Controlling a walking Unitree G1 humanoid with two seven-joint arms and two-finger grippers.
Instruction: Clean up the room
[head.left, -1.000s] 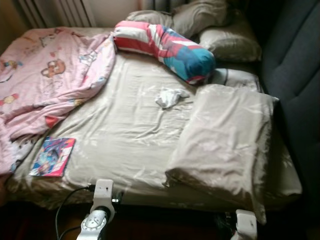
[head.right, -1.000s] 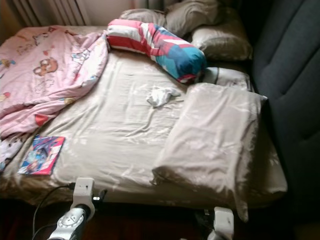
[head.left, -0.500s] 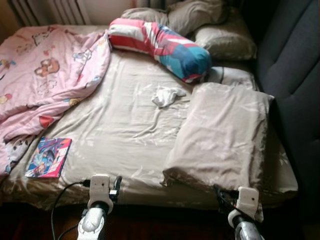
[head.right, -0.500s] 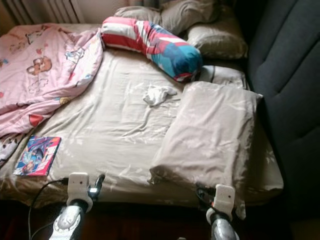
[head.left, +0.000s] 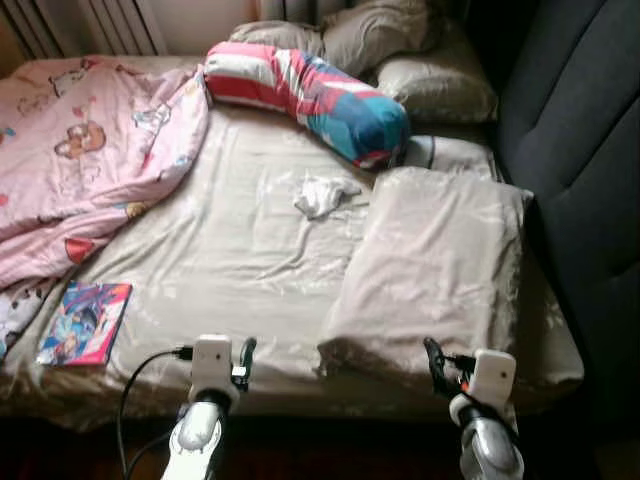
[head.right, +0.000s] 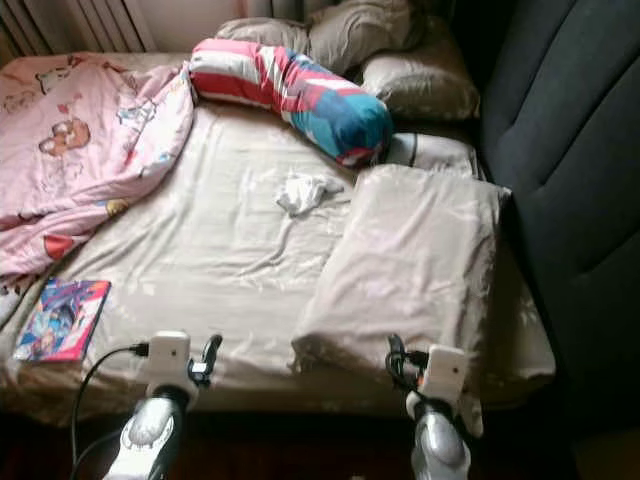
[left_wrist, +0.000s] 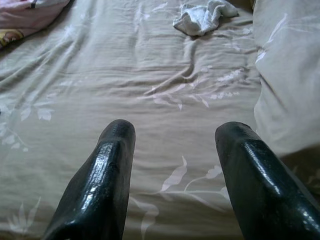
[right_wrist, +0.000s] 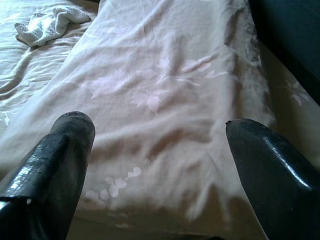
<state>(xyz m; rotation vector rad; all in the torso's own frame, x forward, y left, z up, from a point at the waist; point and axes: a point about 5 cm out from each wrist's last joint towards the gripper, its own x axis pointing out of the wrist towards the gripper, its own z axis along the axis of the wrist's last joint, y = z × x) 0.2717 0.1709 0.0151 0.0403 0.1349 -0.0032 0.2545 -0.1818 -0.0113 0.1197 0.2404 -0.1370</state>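
Both pincers hover released at the near edge of the bed (head.left: 250, 270): the left pincer (left_wrist: 172, 175) gapes over bare sheet, the right pincer (right_wrist: 160, 165) over the near end of the beige pillow (head.left: 440, 270); neither grips anything. By my judgement the tidying has barely begun; beyond them a crumpled white cloth (head.left: 322, 194) lies mid-bed, a colourful book (head.left: 84, 322) sits near the left corner, the pink blanket (head.left: 90, 150) sprawls unfolded, and the striped bolster (head.left: 305, 95) lies askew near the head pillows (head.left: 400, 55).

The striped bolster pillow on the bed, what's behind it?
Behind the striped bolster pillow lie beige pillows piled at the head of the bed. Their lower edges are hidden by the bolster, so what lies under them can't be seen.
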